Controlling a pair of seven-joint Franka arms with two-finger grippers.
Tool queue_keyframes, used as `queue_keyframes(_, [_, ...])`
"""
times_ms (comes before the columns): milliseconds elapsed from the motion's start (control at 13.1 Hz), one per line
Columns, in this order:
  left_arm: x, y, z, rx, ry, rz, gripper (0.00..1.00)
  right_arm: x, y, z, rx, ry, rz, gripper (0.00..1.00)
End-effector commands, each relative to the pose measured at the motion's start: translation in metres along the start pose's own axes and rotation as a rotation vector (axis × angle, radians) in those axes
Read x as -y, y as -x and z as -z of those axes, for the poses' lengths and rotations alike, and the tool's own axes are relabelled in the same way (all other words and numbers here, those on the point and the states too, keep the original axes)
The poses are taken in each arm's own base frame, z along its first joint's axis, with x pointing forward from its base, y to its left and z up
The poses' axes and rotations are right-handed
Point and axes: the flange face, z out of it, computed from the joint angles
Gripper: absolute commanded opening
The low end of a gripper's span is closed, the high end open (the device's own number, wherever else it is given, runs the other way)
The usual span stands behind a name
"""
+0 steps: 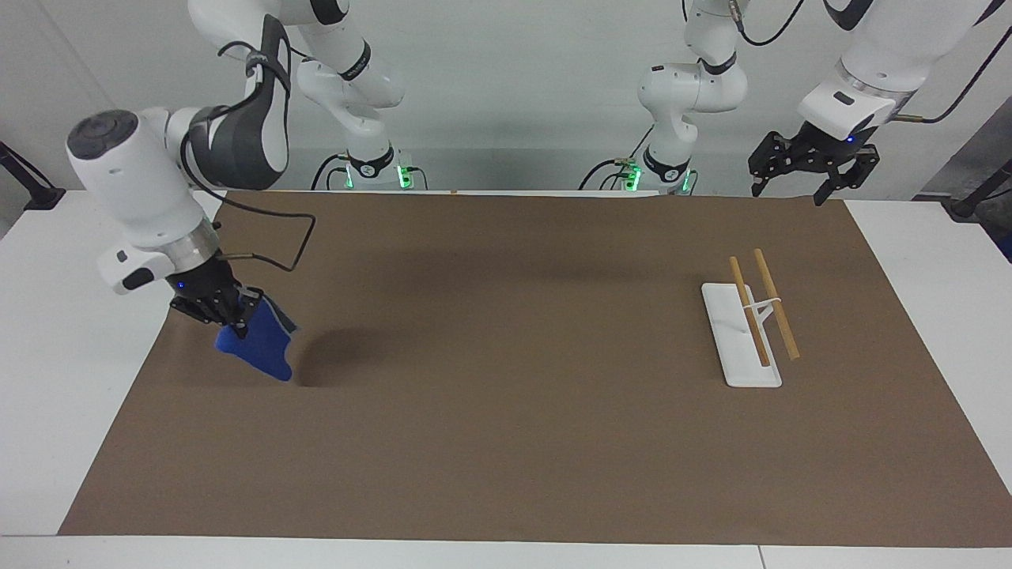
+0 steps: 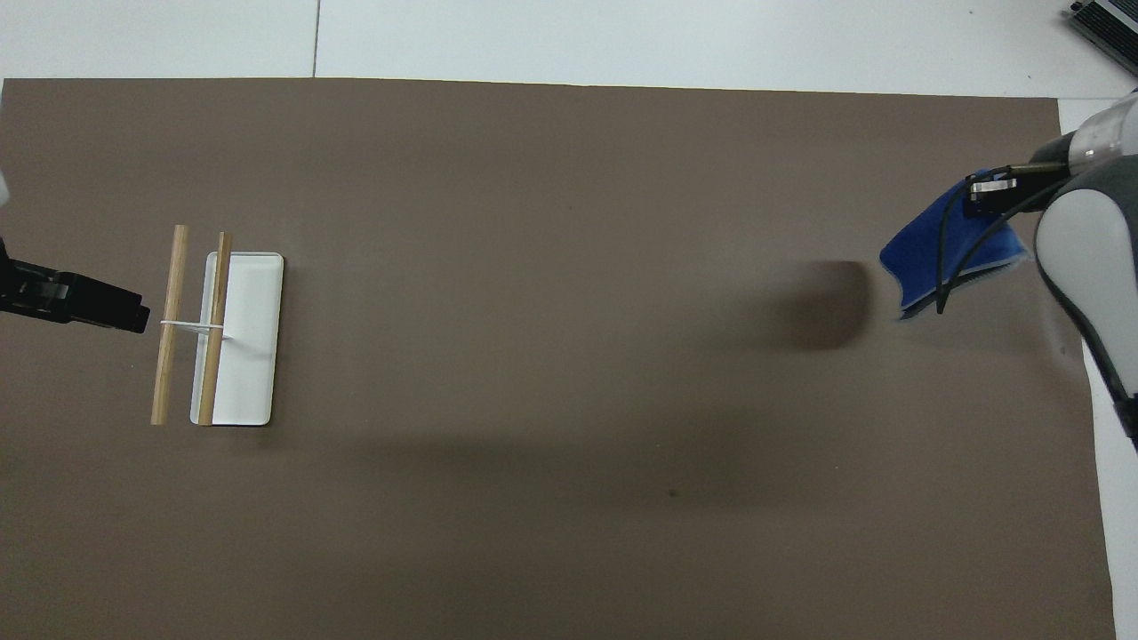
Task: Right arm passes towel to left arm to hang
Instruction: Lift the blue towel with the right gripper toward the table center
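Note:
My right gripper is shut on one corner of the blue towel, which hangs from it in the air over the brown mat at the right arm's end of the table. In the overhead view the towel dangles below the right gripper. My left gripper is open and empty, held high over the mat's edge near its base; only its tip shows in the overhead view, beside the rack. The left arm waits.
A white rack with two wooden bars stands on the brown mat at the left arm's end; it also shows in the overhead view. White table surface borders the mat.

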Motion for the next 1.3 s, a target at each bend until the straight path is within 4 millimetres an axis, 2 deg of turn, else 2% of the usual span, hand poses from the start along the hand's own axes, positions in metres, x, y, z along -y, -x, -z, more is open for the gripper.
queue_keyframes(0, [0.0, 0.009, 0.001, 0.004, 0.009, 0.01, 1.0, 0.011, 0.003, 0.035, -0.007, 0.013, 0.021, 0.0])
queue_keyframes(153, [0.0, 0.009, 0.0, 0.005, 0.009, 0.01, 1.0, 0.041, 0.007, 0.046, -0.008, -0.008, 0.007, 0.0])
queue_keyframes(229, [-0.001, 0.009, 0.0, 0.005, 0.009, 0.008, 1.0, 0.063, 0.008, 0.048, -0.007, -0.01, -0.037, 0.0])
queue_keyframes(458, [-0.001, 0.009, 0.0, 0.005, 0.009, 0.008, 1.0, 0.153, 0.018, 0.05, 0.002, -0.016, -0.123, 0.0])
queue_keyframes(611, [-0.001, 0.009, 0.001, 0.004, 0.009, 0.008, 1.0, 0.184, 0.025, 0.054, 0.005, -0.037, -0.156, 0.0])
queue_keyframes(917, [-0.002, 0.006, 0.002, -0.017, 0.005, 0.011, 1.0, 0.273, 0.053, 0.063, 0.036, -0.1, -0.252, 0.0])
queue_keyframes(1069, [-0.001, 0.0, 0.005, -0.062, -0.002, 0.047, 1.0, 0.296, 0.061, 0.067, 0.072, -0.165, -0.374, 0.0])
queue_keyframes(1222, [-0.01, -0.004, 0.001, -0.079, 0.015, 0.066, 1.0, 0.316, 0.068, 0.069, 0.106, -0.193, -0.521, 0.0])
